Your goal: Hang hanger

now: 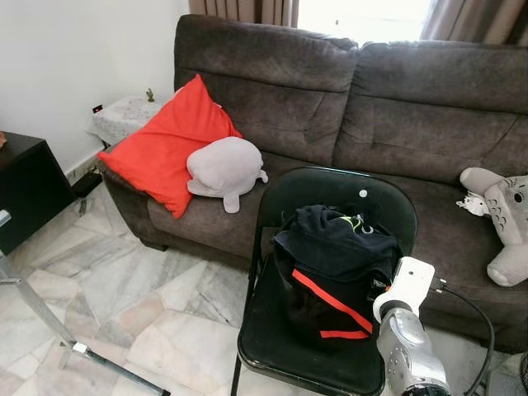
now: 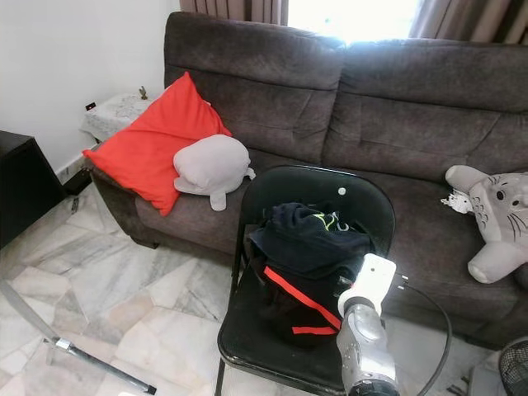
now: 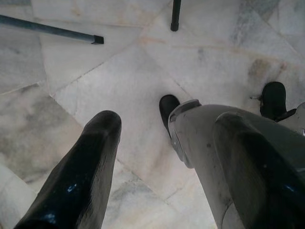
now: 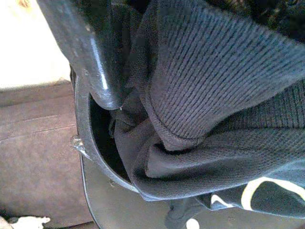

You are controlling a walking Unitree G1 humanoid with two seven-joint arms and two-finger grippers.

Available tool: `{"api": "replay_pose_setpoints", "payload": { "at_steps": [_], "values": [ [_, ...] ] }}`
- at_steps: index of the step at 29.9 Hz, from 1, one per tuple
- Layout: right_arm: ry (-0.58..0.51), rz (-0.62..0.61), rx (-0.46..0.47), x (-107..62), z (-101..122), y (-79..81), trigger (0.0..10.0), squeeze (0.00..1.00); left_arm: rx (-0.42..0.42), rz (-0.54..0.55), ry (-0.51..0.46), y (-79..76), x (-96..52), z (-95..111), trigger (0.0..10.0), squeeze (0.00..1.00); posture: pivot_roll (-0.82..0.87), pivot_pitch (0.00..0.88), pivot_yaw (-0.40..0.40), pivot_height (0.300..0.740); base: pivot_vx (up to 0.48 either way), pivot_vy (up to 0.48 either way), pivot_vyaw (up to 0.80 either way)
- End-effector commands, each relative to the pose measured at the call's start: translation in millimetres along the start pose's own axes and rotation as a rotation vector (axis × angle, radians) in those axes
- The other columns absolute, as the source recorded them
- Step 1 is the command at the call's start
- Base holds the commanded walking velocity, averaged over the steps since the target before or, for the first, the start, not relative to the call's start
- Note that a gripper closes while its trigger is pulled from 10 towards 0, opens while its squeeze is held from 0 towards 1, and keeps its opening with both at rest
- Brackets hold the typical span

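A black folding chair (image 1: 272, 330) stands on the marble floor (image 1: 140, 297) just in front of a dark brown sofa (image 1: 396, 107). On its seat lies a heap of dark clothes (image 1: 334, 264), black and navy, with a red stripe running slantwise across the front and a short red band lower down; a bit of yellow-green trim shows at the top of the heap. No brand or writing can be read on the cloth. In the right wrist view a pale curved mark shows on the dark fabric, but it cannot be read as a letter.

The right arm (image 1: 404, 330) reaches in from the lower right, and the right gripper (image 4: 157, 119) is pushed into the heap. One black finger (image 4: 86, 52) lies against a fold of ribbed knit cloth, with the chair's back rim just behind it. The second finger is hidden, so whether the jaws are open or closed cannot be told. No hanger can be made out among the clothes.

The left gripper (image 3: 167, 157) hangs low over the floor with its fingers spread apart and nothing between them.

On the sofa rest a red cushion (image 1: 165, 144), a grey plush toy (image 1: 224, 169) leaning on it, and another grey plush toy (image 1: 507, 223) at the far right.
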State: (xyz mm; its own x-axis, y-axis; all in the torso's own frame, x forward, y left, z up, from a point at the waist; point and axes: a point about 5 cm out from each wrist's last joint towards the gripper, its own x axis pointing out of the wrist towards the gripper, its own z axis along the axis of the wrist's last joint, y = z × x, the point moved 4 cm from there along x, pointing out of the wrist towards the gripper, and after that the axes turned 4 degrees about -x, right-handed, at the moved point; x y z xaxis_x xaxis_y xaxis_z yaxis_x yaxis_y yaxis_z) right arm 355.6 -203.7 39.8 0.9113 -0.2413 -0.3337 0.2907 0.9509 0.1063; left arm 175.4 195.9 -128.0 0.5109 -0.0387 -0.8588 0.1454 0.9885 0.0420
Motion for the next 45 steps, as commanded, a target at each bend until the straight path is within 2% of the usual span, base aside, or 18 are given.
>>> {"api": "replay_pose_setpoints", "payload": {
  "at_steps": [1, 10, 15, 22, 31, 34, 38, 42, 45],
  "values": [
    [-0.009, 0.011, 0.011, 1.9, 4, 4.4, 0.0, 0.00, 0.012, 0.006, 0.029, 4.3, -2.0, -9, 10.0, 0.00, 0.10, 0.000, 0.030, 0.740, 0.000, 0.000, 0.00],
    [-0.037, 0.038, -0.005, 3.0, 9, 13.8, 0.0, 0.00, 0.016, 0.005, 0.032, 4.9, -2.2, -9, 10.0, 0.00, 0.11, 0.000, 0.032, 0.740, 0.000, 0.000, 0.00],
    [-0.050, 0.024, -0.009, 3.5, 12, 12.7, 0.0, 0.00, 0.016, 0.005, 0.031, 4.8, -2.1, -9, 10.0, 0.00, 0.11, 0.000, 0.033, 0.740, 0.000, 0.000, 0.00],
    [-0.170, -0.011, -0.035, 2.5, 38, 10.3, 0.0, 0.00, 0.019, 0.006, 0.030, 4.9, -1.9, -8, 10.0, 0.00, 0.10, 0.000, 0.035, 0.740, 0.000, 0.000, 0.00],
    [-0.206, -0.014, -0.041, 2.2, 48, 13.7, 0.0, 0.00, 0.020, 0.004, 0.030, 4.8, -1.9, -8, 10.0, 0.00, 0.11, 0.000, 0.037, 0.740, 0.000, 0.000, 0.00],
    [-0.281, 0.020, -0.118, -1.4, 63, 24.7, 0.0, 0.00, 0.020, 0.006, 0.030, 5.6, -2.0, -8, 10.0, 0.00, 0.11, 0.000, 0.039, 0.740, 0.000, 0.000, 0.00],
    [-0.348, 0.043, -0.155, -4.5, 78, 32.6, 0.0, 0.00, 0.019, 0.007, 0.030, 5.9, -2.1, -8, 10.0, 0.00, 0.10, 0.000, 0.040, 0.740, 0.000, 0.000, 0.00],
    [-0.437, 0.047, -0.142, -9.6, 103, 38.2, 0.0, 0.00, 0.018, 0.007, 0.030, 6.3, -2.2, -9, 10.0, 0.00, 0.10, 0.000, 0.044, 0.740, 0.000, 0.000, 0.00],
    [-0.465, 0.036, -0.135, -11.4, 113, 37.5, 0.0, 0.00, 0.016, 0.005, 0.031, 6.2, -2.2, -9, 10.0, 0.00, 0.10, 0.000, 0.044, 0.740, 0.000, 0.000, 0.00]
  ]
}}
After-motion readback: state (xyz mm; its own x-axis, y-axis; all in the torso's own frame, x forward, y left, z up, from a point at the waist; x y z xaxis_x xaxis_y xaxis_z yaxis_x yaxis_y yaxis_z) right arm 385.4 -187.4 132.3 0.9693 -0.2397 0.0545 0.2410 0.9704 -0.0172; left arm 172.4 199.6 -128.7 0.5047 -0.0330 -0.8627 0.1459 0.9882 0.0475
